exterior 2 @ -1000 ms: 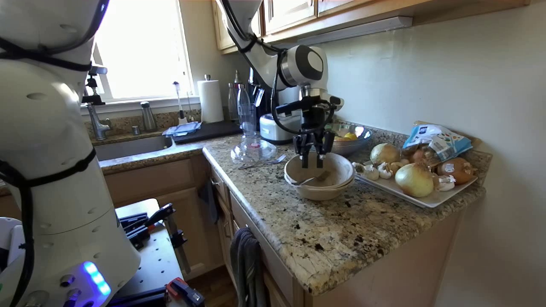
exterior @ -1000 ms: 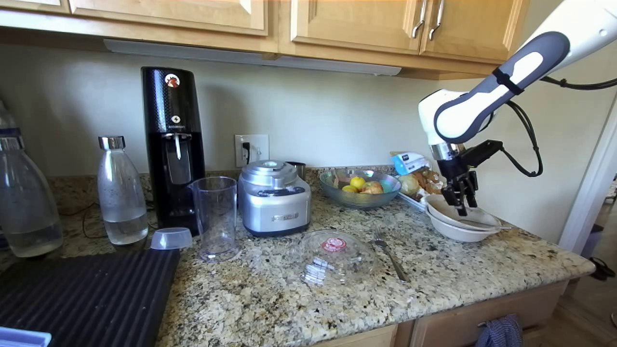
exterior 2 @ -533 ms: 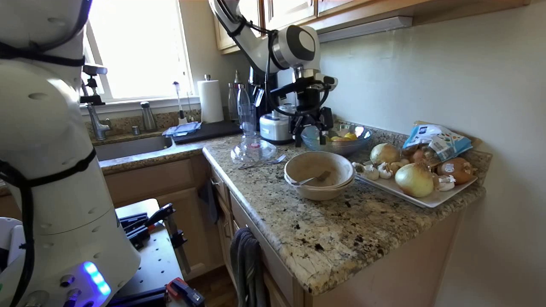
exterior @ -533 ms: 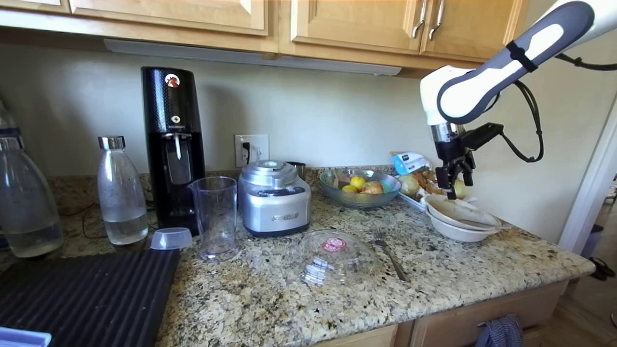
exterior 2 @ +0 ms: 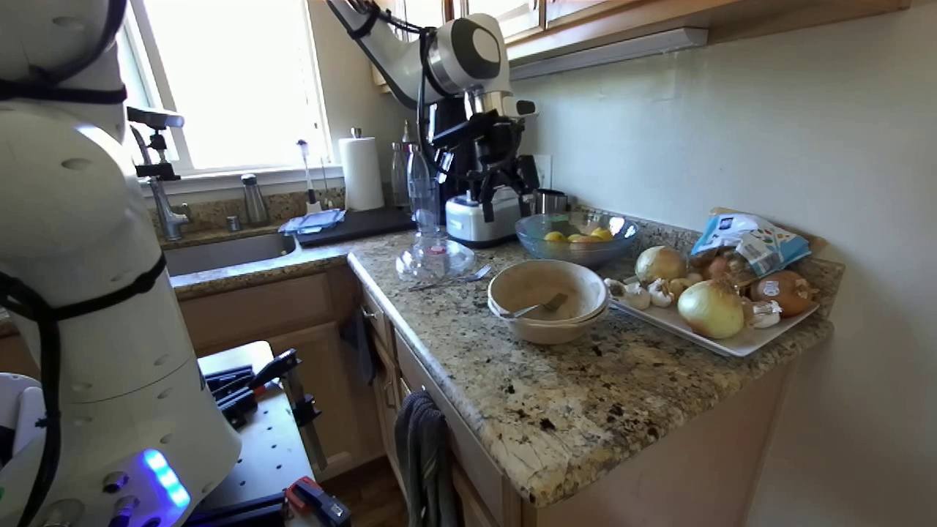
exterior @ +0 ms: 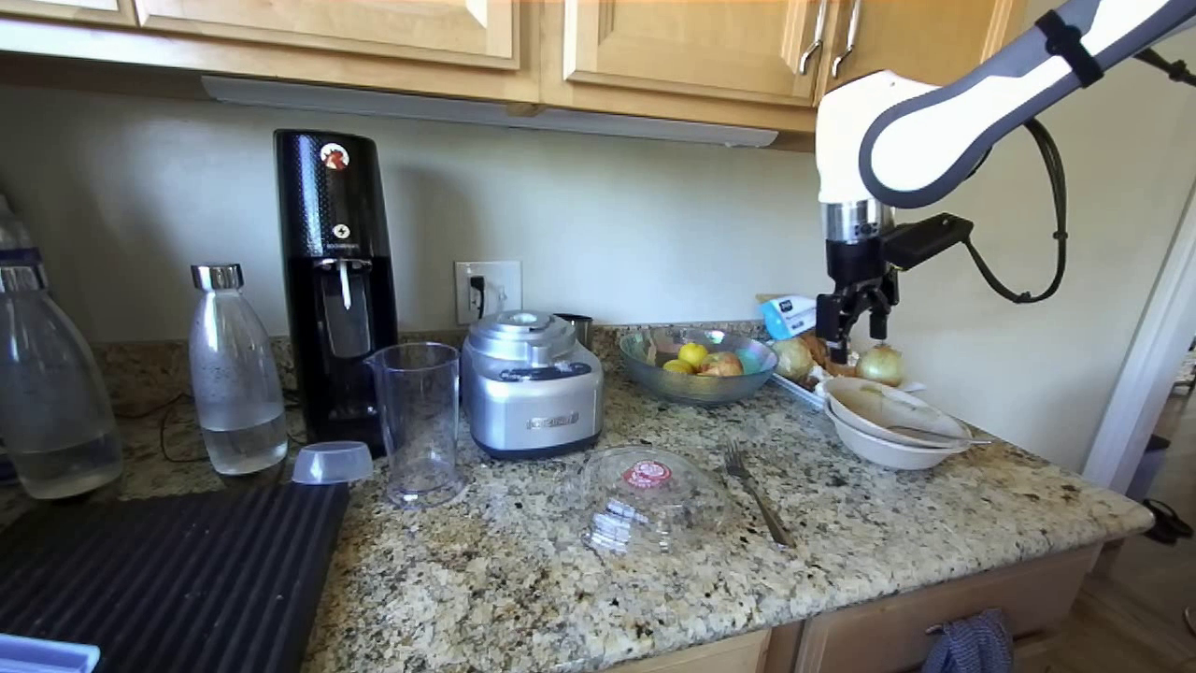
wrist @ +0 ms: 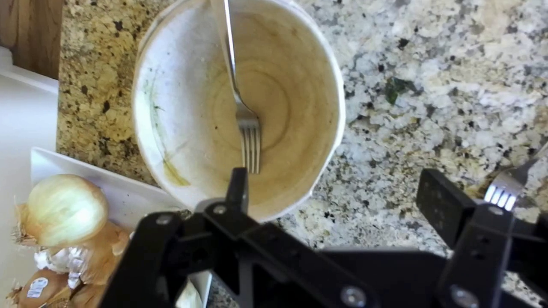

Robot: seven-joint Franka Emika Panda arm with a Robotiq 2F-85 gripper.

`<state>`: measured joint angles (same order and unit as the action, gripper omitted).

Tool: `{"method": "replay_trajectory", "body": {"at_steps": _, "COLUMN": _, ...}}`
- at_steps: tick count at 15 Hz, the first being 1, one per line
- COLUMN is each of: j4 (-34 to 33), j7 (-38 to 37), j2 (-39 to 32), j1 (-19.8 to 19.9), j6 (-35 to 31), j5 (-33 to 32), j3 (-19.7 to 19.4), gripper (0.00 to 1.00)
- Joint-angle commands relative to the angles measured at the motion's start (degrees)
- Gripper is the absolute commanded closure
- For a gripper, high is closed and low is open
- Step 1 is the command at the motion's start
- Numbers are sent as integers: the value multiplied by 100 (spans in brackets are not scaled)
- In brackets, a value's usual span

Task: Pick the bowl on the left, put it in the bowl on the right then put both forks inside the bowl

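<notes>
The step in hand looks to be fetching the loose fork [exterior: 761, 498], which in an exterior view lies on the counter [exterior: 486, 579] left of the bowls [exterior: 888, 456], tines far and handle near. The upper bowl [wrist: 295, 64] already sits in the lower bowl [exterior 2: 553, 335], and the bowl fork [wrist: 247, 117] leans inside with its handle over the rim.

To do it well, bring the gripper [wrist: 336, 188] left and near until it is over the loose fork's handle, then turn so it closes squarely across. Come down upright and gently, since the counter will not give and the metal lies thin and flat. Close slowly near the fork's balance, lift straight, and watch the clear dome [exterior: 645, 505] just to the left, which a spread finger could knock. Lower the fork well inside the rim before letting go, or it may slide out.

The arm [exterior: 934, 150] reaches in from the right, its end pointing straight down. The gripper hangs well above the counter, left of the bowls' middle in both exterior views. Its fingers [wrist: 443, 205] stand spread, with nothing between them. In the wrist view one finger covers part of the loose fork's tines and the frame cuts its handle, so the line-up is hard to judge.
</notes>
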<state>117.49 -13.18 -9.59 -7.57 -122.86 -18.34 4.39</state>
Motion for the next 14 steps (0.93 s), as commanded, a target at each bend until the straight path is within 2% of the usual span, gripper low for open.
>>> {"method": "replay_trajectory", "body": {"at_steps": 1, "j4": 490, "j7": -938, "j2": 200, "j1": -230, "j6": -690, "j5": -148, "j3": 79, "gripper": 0}}
{"method": "replay_trajectory", "body": {"at_steps": 4, "j4": 527, "j7": -1710, "j2": 11, "j1": -441, "j6": -1125, "j5": -236, "j3": 122, "gripper": 0}}
{"method": "replay_trajectory", "body": {"at_steps": 8, "j4": 562, "j7": -2384, "j2": -193, "j1": -634, "j6": -1475, "j5": -204, "j3": 82, "gripper": 0}}
{"method": "replay_trajectory", "body": {"at_steps": 9, "j4": 564, "j7": -2409, "j2": -233, "j1": -655, "j6": -1507, "j5": -210, "j3": 78, "gripper": 0}}
{"method": "replay_trajectory", "body": {"at_steps": 10, "j4": 389, "j7": -2086, "j2": -266, "j1": -621, "j6": -1257, "j5": -87, "j3": 104, "gripper": 0}}
{"method": "replay_trajectory", "body": {"at_steps": 14, "j4": 391, "j7": -2160, "j2": -344, "j1": -644, "j6": -1329, "j5": -83, "j3": 88, "gripper": 0}}
